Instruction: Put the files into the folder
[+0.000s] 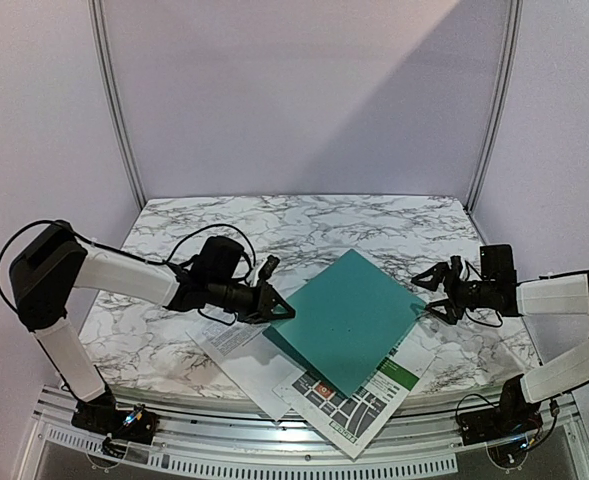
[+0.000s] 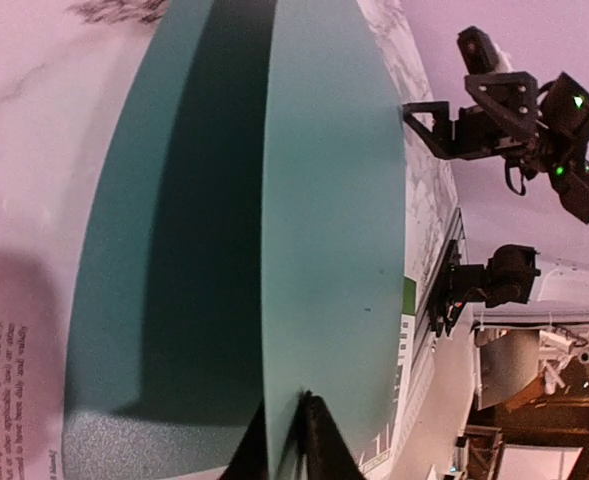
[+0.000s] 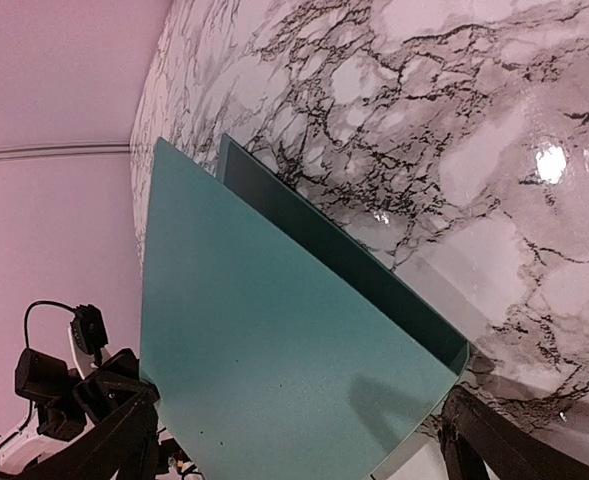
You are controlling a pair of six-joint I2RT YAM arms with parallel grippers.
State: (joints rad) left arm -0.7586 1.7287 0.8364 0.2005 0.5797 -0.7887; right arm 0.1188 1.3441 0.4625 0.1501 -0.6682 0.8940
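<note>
The teal folder (image 1: 349,320) lies in the middle of the table, its top cover raised a little off the lower leaf (image 2: 124,250). My left gripper (image 1: 284,312) is shut on the cover's left edge (image 2: 299,430). My right gripper (image 1: 429,295) is open at the folder's right corner, with fingers (image 3: 114,440) spread wide of the cover (image 3: 274,370). The white text sheet (image 1: 239,345) and the map sheet with a green header (image 1: 354,410) lie partly under the folder at the near edge. The clip is hidden.
The marble table (image 1: 274,225) is walled by pale panels at the back and sides. The sheets hang slightly over the near edge by the metal rail (image 1: 274,450). The right arm (image 2: 494,120) shows across from the left wrist camera.
</note>
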